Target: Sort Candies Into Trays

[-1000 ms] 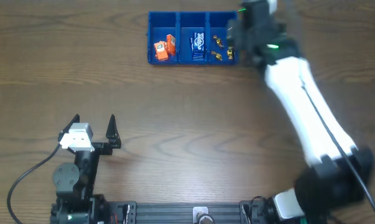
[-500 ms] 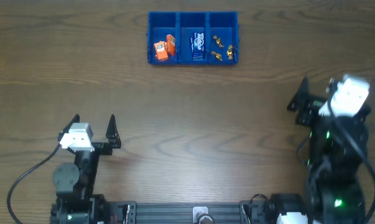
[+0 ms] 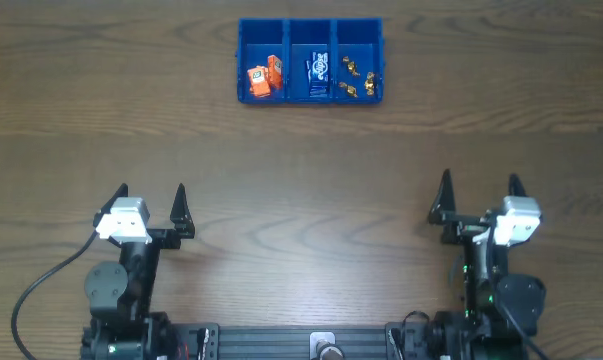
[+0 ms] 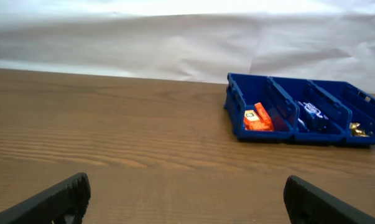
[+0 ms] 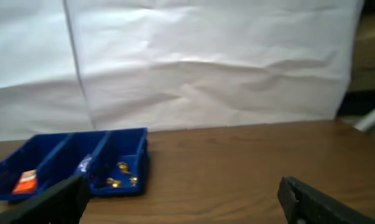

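A blue three-part tray [image 3: 310, 61] stands at the far edge of the wooden table. Its left part holds orange candies [image 3: 264, 77], the middle part blue-wrapped candies [image 3: 318, 73], the right part gold candies [image 3: 358, 79]. The tray [image 4: 302, 117] also shows ahead in the left wrist view, and the tray [image 5: 69, 163] in the right wrist view. My left gripper [image 3: 151, 205] sits open near the front left, nothing between its fingers. My right gripper [image 3: 478, 195] is open near the front right, also holding nothing.
A white sheet [image 5: 206, 68] hangs behind the table's far edge. Bare wood [image 3: 311, 190] stretches between the tray and both grippers. A dark rail [image 3: 311, 342] with the arm bases runs along the front edge.
My right arm has pulled back from the tray's right compartment to the front right of the table and is still moving. The left arm has not moved.
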Motion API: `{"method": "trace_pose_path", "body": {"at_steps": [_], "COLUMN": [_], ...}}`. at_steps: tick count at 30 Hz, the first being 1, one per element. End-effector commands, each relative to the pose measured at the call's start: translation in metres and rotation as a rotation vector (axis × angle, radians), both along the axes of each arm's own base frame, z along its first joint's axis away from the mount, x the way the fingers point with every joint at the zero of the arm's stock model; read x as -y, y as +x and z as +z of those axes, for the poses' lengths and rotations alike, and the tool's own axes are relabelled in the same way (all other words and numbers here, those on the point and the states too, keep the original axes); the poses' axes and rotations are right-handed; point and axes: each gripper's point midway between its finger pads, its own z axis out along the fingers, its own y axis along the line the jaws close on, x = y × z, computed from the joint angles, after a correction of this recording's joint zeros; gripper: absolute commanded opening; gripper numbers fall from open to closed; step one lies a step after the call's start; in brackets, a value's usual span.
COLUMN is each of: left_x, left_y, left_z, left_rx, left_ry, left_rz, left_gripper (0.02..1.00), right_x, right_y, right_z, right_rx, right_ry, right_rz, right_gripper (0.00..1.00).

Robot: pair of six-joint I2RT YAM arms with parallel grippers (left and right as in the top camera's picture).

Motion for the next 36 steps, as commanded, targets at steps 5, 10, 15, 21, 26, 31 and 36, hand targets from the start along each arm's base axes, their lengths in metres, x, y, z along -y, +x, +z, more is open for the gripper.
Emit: {"method": "trace_pose_path", "body": {"at_steps": [5, 10, 15, 21, 26, 31, 36], "left_x": [0.003, 0.003, 0.003, 0.003, 0.003, 0.003, 0.003], "left_y": [-0.001, -0.001, -0.001, -0.001, -0.001, -0.001, -0.001], "left_z": [-0.016, -0.016, -0.016, -0.016, -0.016, -0.016, -0.016], "left_rx": [-0.045, -0.045, -0.046, -0.045, -0.045, -0.045, -0.045], "left_ry": [0.011, 0.011, 0.011, 0.011, 0.011, 0.011, 0.011], "left_rz": [-0.019, -0.019, -0.019, -0.019, -0.019, -0.019, -0.019], "left_gripper": [0.996, 0.998, 0.998, 0.998, 0.998, 0.996, 0.998], "right_x": [-0.013, -0.011, -0.007, -0.007, -0.007, -0.007, -0.013], "right_y": [0.007, 0.012, 0.013, 0.013, 0.013, 0.013, 0.013], "right_z": [-0.047, -0.087, -0.089, -0.089, -0.089, -0.088, -0.089], "right_rx": [-0.091, -0.174, -0.174, -0.173, -0.173, -0.172, -0.173], "right_ry": [-0.013, -0.011, -0.012, -0.012, -0.012, -0.018, -0.215], "right_rz": [0.079, 0.064, 0.042, 0.043, 0.043, 0.043, 0.084], "right_gripper": [1.000, 1.000, 1.000, 1.000, 1.000, 1.000, 1.000]}}
